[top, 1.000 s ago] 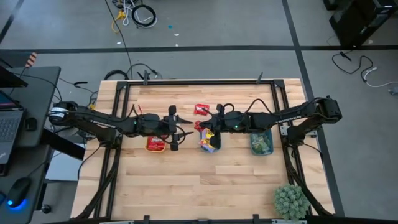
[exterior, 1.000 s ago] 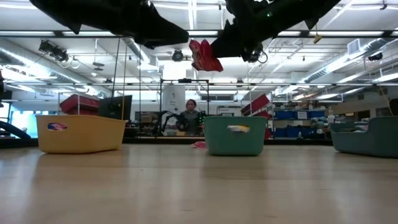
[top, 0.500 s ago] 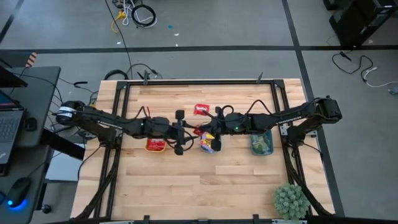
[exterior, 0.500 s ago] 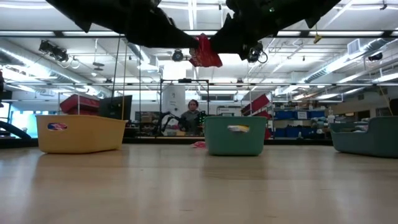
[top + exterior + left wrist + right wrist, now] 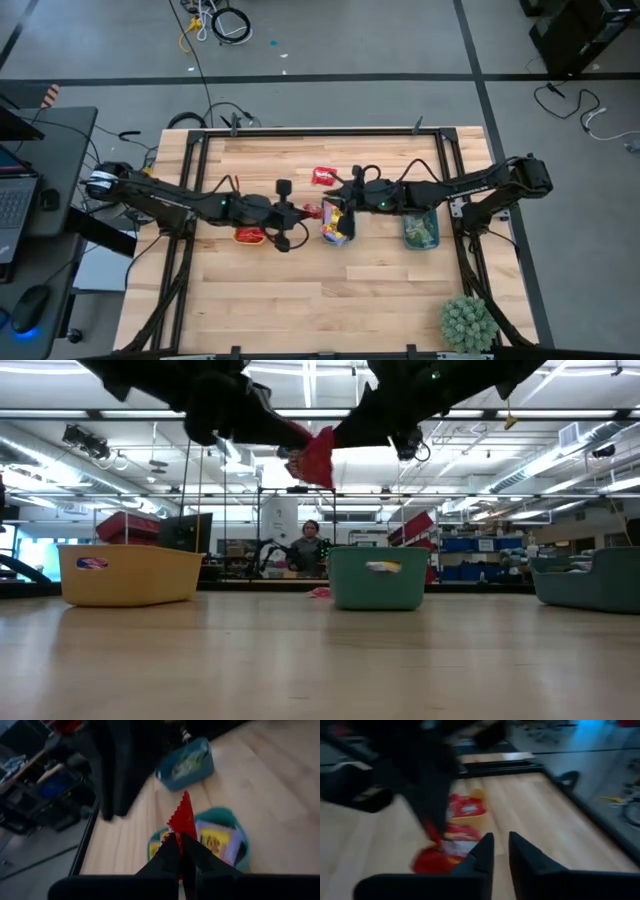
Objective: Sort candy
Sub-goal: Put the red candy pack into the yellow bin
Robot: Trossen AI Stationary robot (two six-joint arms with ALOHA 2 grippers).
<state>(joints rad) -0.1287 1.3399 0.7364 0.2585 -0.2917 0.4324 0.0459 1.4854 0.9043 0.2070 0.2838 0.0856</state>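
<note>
Now in left pincer (image 5: 178, 839): red candy (image 5: 183, 817), right pincer (image 5: 500, 846) slightly apart.

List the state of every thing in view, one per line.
left gripper: shut on red candy packet, held in the air
right gripper: open, empty
yellow tray: holds red packets
middle teal tray: holds yellow packets
right teal tray: holds green packets
</note>
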